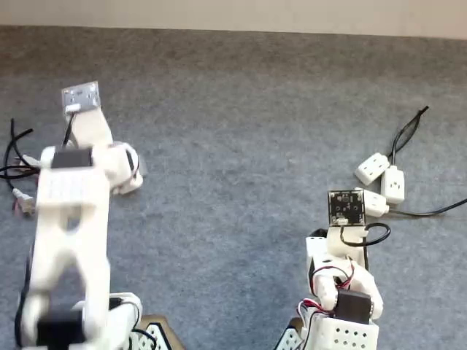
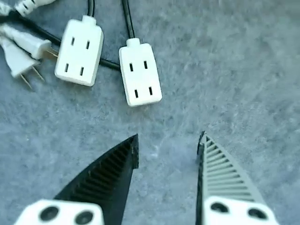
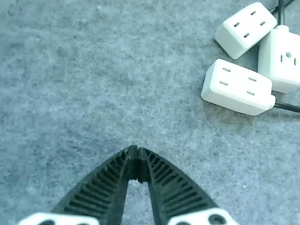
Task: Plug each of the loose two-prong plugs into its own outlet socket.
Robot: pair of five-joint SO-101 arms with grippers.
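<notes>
Two white outlet sockets lie side by side on the grey-felted bench [image 2: 243,70], just ahead of the left gripper [image 2: 168,140]. The first outlet socket [image 2: 78,51] and the second outlet socket [image 2: 140,77] each face up with two pairs of slots, and a black cord leaves the far end of each. Beside the first outlet socket lies a loose two-prong plug [image 2: 33,44]. Its brass prongs point at that socket's side and nearly touch it. A second plug [image 2: 16,61] lies just beside it, with its prongs out over bare felt. Neither plug is seated in a socket.

The left gripper has its jaws well apart with nothing between them but felt. Its tips stop just short of the second outlet socket.

The right gripper [image 3: 138,154] has its jaws pressed together on nothing and hangs over bare felt. Off to one side is a close cluster of three white socket blocks. The nearest block [image 3: 239,86] trails a black cord, and behind it are another block [image 3: 246,28] and a third block [image 3: 283,58].

From above, this cluster sits at the bench's right side, just beyond the right arm's wrist. Loose black cords [image 1: 14,146] spill out at the left edge beside the left arm.
</notes>
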